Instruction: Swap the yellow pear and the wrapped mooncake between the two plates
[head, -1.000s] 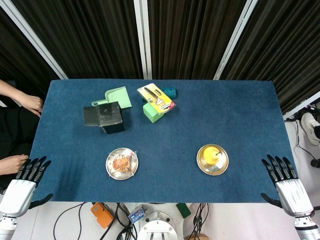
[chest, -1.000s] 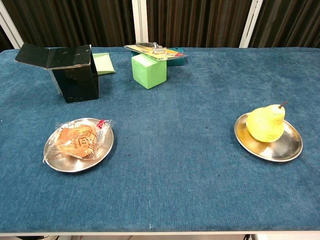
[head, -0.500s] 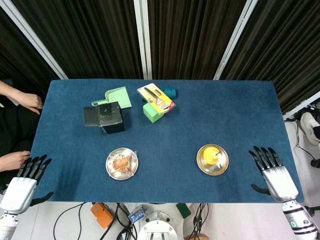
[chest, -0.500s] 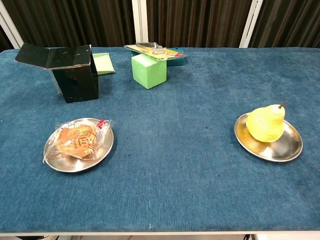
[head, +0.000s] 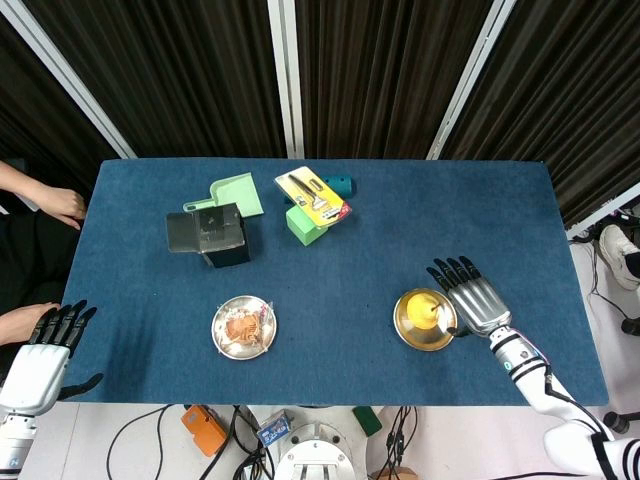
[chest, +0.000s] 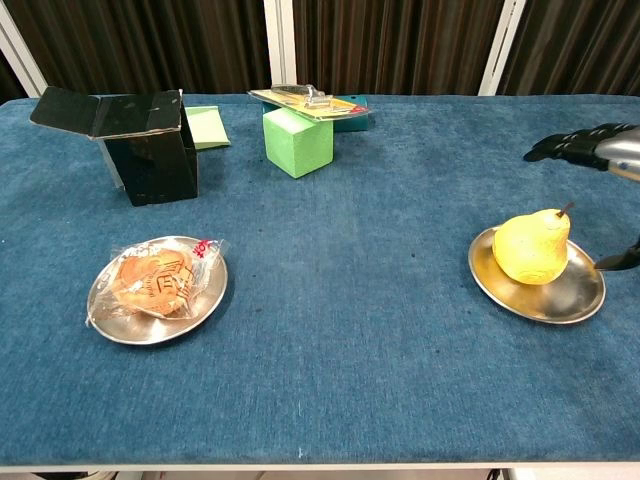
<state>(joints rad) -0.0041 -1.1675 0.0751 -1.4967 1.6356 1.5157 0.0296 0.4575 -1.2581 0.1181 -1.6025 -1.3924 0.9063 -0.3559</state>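
1. The yellow pear (chest: 531, 247) sits on its plate (chest: 540, 296), just beside the right hand (head: 473, 301), whose spread fingers (chest: 560, 145) hold nothing.
2. The wrapped mooncake (chest: 152, 279) lies on the other plate (chest: 118, 328).
3. The left hand (head: 45, 350), fingers apart and empty, hangs off the table's (head: 350, 270) near corner.

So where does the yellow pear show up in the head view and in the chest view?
Head view: the yellow pear lies lower right of centre on the gold plate, with the open right hand just beside it.
Chest view: the yellow pear sits at right on the same gold plate, its stem pointing up and right.
Shared landmark: the green block at the far middle of the table.
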